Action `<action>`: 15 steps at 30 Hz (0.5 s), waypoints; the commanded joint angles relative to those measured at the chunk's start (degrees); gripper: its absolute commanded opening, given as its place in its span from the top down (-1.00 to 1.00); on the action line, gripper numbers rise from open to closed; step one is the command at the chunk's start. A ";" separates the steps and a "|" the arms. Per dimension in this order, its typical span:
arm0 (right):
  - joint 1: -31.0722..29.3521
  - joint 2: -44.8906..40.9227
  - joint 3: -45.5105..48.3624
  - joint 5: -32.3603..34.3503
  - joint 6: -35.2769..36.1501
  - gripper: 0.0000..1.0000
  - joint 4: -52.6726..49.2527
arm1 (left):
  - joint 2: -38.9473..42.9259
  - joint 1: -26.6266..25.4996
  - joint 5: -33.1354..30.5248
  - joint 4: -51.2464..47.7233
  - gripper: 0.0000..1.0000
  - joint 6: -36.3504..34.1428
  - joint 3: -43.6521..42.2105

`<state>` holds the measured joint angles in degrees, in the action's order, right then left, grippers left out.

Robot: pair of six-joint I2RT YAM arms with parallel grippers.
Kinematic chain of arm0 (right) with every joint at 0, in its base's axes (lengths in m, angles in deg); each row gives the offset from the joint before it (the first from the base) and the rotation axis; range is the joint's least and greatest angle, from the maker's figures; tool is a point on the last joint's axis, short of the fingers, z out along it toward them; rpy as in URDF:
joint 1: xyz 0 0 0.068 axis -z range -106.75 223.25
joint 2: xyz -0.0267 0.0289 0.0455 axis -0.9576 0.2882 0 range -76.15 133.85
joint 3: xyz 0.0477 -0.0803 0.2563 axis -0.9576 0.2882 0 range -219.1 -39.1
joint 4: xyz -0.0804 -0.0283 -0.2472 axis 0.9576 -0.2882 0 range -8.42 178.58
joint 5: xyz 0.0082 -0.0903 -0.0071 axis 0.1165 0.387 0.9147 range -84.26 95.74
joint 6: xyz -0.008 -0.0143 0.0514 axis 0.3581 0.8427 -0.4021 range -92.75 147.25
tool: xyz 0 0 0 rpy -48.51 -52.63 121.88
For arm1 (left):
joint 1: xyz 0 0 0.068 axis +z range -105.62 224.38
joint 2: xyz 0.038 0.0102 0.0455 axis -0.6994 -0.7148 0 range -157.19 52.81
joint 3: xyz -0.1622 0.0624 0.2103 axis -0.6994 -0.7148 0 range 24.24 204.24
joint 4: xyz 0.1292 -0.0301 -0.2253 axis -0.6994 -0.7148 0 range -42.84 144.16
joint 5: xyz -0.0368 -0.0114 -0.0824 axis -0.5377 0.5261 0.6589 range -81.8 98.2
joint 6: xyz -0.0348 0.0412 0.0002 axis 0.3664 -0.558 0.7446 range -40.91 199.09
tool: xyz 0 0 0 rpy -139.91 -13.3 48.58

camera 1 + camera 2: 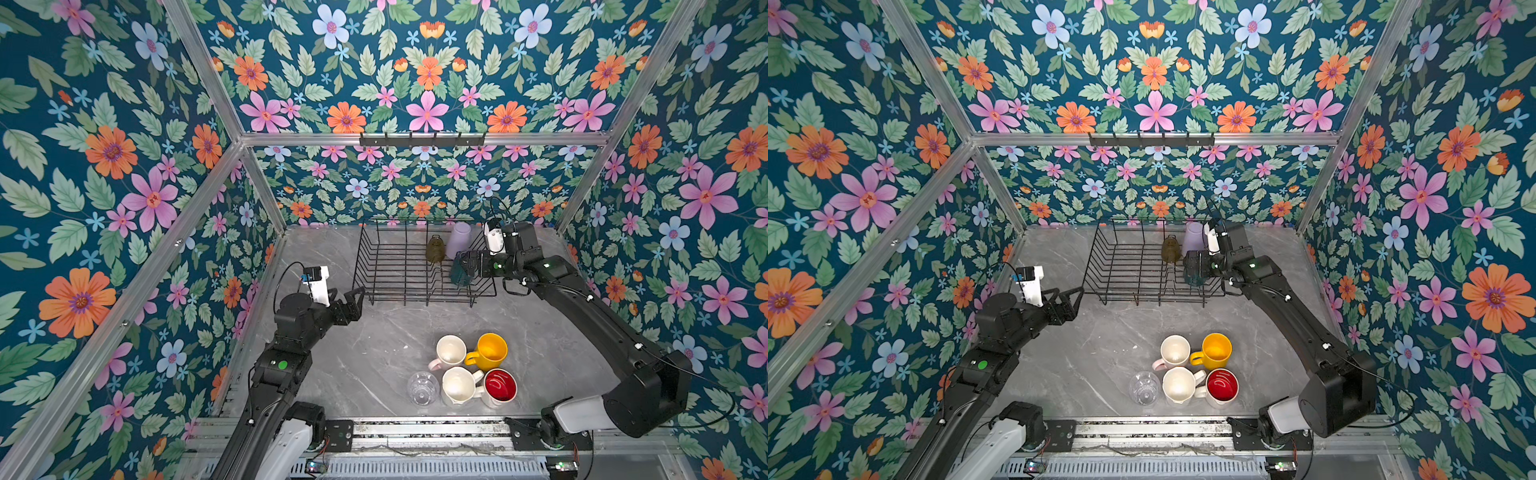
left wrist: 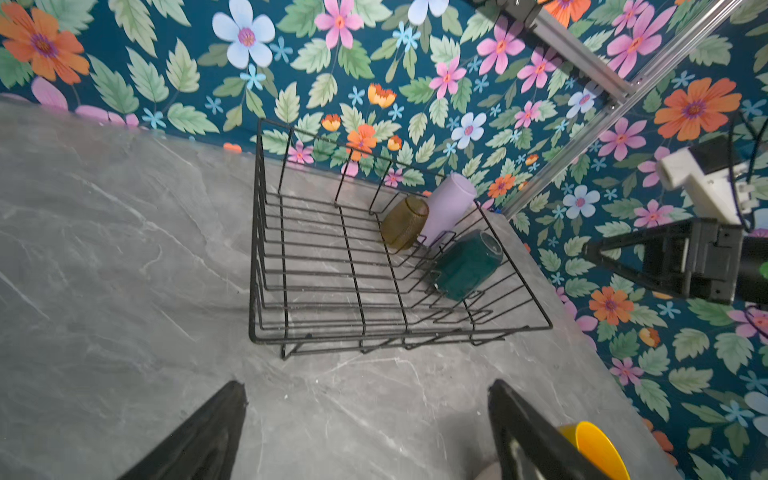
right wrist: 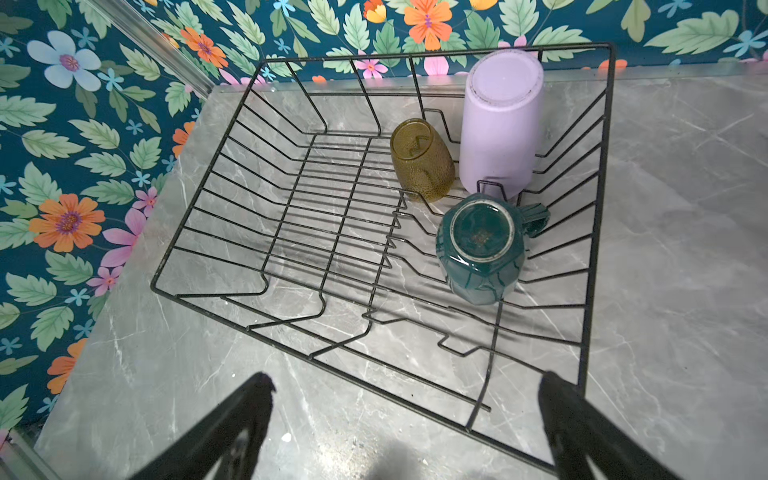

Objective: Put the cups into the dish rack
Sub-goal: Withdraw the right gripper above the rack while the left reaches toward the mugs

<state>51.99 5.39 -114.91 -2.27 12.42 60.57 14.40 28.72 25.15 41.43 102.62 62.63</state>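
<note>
Right gripper [image 3: 407,382]: jaws wide, nothing between them. It hovers over the right side of the rack [image 2: 258,249]. The teal mug [image 3: 478,257] sits just ahead of the fingertips, clear of them, mouth down on the wires, with its handle toward the rack's right wall. Past it are the olive glass [image 3: 422,162] and the lilac tumbler [image 3: 498,133], both mouth down and near each other.

Left gripper [image 2: 368,388]: also open and empty, hanging by the rack's front left corner, outside the wires.

Five cups are not loaded yet. They stand bunched at the front of the table, right of centre, well apart from the rack:
- yellow mug [image 1: 490,351]
- pink mug [image 1: 451,351]
- white faceted mug [image 1: 457,386]
- red-lined mug [image 1: 498,386]
- clear glass [image 1: 422,388]

The mugs are upright with their mouths up. I can't tell which way up the glass is.

Key relation: the bunch lies straight back toward the front edge from the right gripper, and diagonally right and back from the left one. The two distances look about equal. Yellow is on the bunch's right side, nearer the right arm; pink and the glass are on the left arm's side. Any of the mugs would probably need flipping before it goes in.
</note>
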 commanded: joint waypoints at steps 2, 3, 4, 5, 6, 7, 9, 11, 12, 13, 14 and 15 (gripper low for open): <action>-0.01 0.44 0.23 -1.08 -0.74 -0.98 2.42 | -0.43 -0.11 6.33 -5.16 -0.78 2.28 -0.42; 0.05 0.55 0.35 -1.13 -0.75 -0.98 2.36 | -0.45 -0.16 7.32 -5.20 -0.76 2.84 -1.02; -0.05 0.64 0.63 -1.13 -1.01 -0.98 2.65 | -0.43 -0.35 8.02 -5.13 -0.75 3.23 -1.87; -0.02 0.64 1.09 -1.28 -1.54 -0.98 3.07 | -0.36 -0.63 8.14 -5.13 -0.74 3.32 -2.62; 0.05 0.72 1.27 -1.62 -2.13 -0.98 3.47 | -0.43 -0.94 7.75 -5.24 -0.73 3.29 -3.10; -0.02 0.90 1.21 -2.28 -2.54 -0.98 3.53 | -0.60 -1.28 7.33 -5.47 -0.72 3.47 -3.40; 0.00 1.40 0.69 -3.02 -2.65 -0.98 2.74 | -0.87 -2.47 7.44 -5.51 -0.70 3.95 -3.79; 0.04 1.52 1.24 -3.00 -2.79 -0.98 3.14 | -0.87 -4.87 6.55 -5.03 -0.68 4.54 -4.66; 0.04 1.56 1.59 -2.97 -3.04 -0.98 3.42 | -0.81 -6.20 5.70 -5.09 -0.66 4.75 -4.86; -0.02 1.73 1.73 -3.17 -3.19 -0.98 3.44 | -0.70 -8.64 4.15 -5.40 -0.66 5.20 -5.04; -0.06 2.02 1.41 -3.47 -3.19 -0.98 3.17 | -0.54 -11.34 2.07 -5.84 -0.65 5.83 -5.08; 0.04 2.33 1.09 -3.64 -3.04 -0.98 2.72 | -0.44 -13.83 0.22 -6.20 -0.65 6.39 -5.13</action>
<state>52.04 7.18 -113.38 -4.89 10.27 62.19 13.72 18.70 29.61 35.68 107.43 57.56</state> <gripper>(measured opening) 0.988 0.826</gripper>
